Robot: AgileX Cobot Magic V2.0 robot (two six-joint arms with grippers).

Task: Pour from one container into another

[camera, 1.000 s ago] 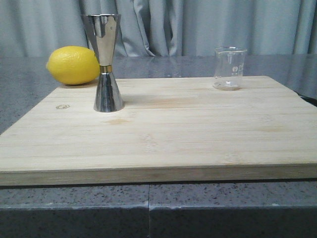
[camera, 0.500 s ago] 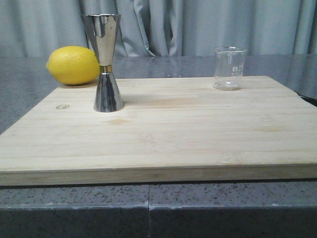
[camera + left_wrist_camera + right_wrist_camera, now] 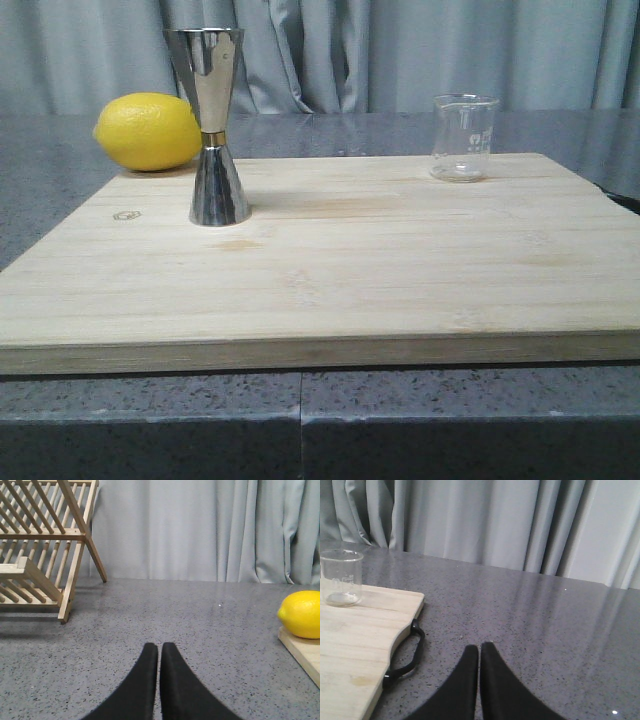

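2 task vessels are seen standing on a pale wooden cutting board [image 3: 340, 270], well apart from each other, and neither is touched by an arm. At the far left, a wooden slatted dish rack [image 3: 42, 545] is shown on the grey speckled countertop [image 3: 200, 620] in the left wrist view. In that same view the left gripper [image 3: 159, 650] is seen low over bare countertop, its 2 black fingers pressed together with nothing between them. A yellow lemon [image 3: 148, 131] is found at the board's far left corner; it rests partly on the board. Just right of the lemon and nearer the camera, the steel jigger [image 3: 214, 125] is set upright on the left part of the board, its narrow gold-tinted waist at about mid height. Far across the board, near the far right edge, the clear glass beaker [image 3: 464, 137] is placed upright, faint printed markings on its wall; its contents cannot be made out. A black handle [image 3: 407, 657] is attached to the board's right edge. Furthest right, the right gripper [image 3: 479, 651] is held over the countertop beside the board, its fingers likewise clenched together on nothing. Grey curtains [image 3: 450, 50] are hung behind the whole scene.
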